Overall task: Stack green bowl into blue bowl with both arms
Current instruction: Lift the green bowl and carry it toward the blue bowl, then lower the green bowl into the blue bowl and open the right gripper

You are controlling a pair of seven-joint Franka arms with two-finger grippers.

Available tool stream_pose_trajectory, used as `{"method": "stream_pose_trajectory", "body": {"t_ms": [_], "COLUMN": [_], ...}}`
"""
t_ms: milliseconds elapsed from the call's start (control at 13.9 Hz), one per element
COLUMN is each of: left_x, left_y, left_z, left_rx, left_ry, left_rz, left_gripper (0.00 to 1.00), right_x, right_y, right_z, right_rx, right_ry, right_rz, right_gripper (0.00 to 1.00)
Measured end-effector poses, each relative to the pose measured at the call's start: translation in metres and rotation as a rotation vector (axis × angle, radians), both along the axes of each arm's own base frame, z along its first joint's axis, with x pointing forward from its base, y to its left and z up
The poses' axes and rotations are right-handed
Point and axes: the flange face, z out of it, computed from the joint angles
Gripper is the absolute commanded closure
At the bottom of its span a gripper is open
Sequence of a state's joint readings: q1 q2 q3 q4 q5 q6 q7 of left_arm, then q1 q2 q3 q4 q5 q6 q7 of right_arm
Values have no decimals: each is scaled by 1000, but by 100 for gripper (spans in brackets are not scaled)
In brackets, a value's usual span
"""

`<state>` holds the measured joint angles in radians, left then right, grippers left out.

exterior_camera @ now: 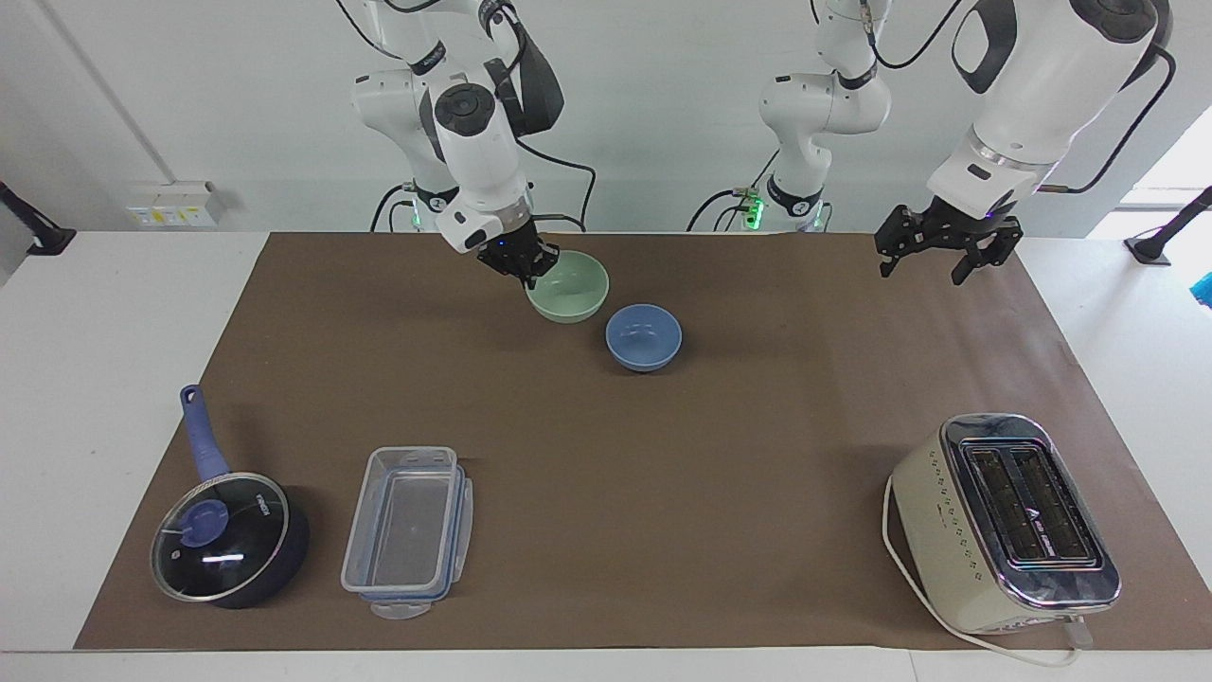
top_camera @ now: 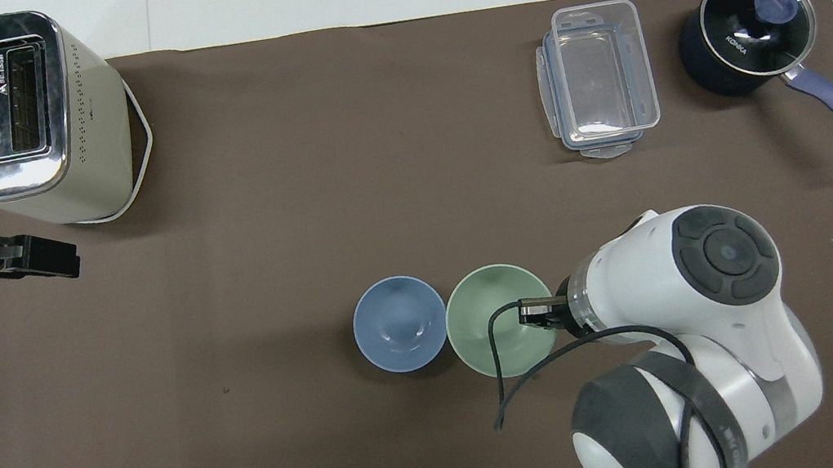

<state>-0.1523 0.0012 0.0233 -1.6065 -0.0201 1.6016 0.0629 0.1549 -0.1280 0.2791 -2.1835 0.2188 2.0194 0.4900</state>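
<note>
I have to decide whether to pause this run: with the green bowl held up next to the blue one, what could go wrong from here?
1. The right gripper pinches only the green bowl by its rim, so the bowl could tilt or slip.
2. The green bowl hangs close beside the blue bowl; lowered too early, it may knock that bowl's rim and push it.
3. The left gripper waits open over the bare mat.

Readable text is scarce. Glass lid of dark blue saucepan (top_camera: 748, 34) carries a white brand word, reads roughly "KONKA"; same mark shows on the lid in the facing view, too small to confirm. Toaster (exterior_camera: 1008, 521) bears a small white logo between its slots, wording illegible
</note>
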Motion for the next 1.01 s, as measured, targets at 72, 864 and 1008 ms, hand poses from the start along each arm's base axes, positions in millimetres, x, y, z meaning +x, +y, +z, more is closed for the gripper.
{"method": "stream_pose_trajectory", "body": {"t_ms": [72,864,1008], "left_x": [0,0,0], "left_y": [0,0,-1], "left_z": [0,0,0], "left_rx": [0,0,0], "left_ry": [0,0,0], "left_rz": [0,-1,-1], "left_gripper": [0,0,0], "right_x": [0,4,7], "right_y": [8,104,105], "right_z": [-1,-32,-38], "right_rx": [14,73,71], "right_ry": [-5,-23,-19], "right_rz": [-1,1,0], "right_gripper": [100,100,100]}}
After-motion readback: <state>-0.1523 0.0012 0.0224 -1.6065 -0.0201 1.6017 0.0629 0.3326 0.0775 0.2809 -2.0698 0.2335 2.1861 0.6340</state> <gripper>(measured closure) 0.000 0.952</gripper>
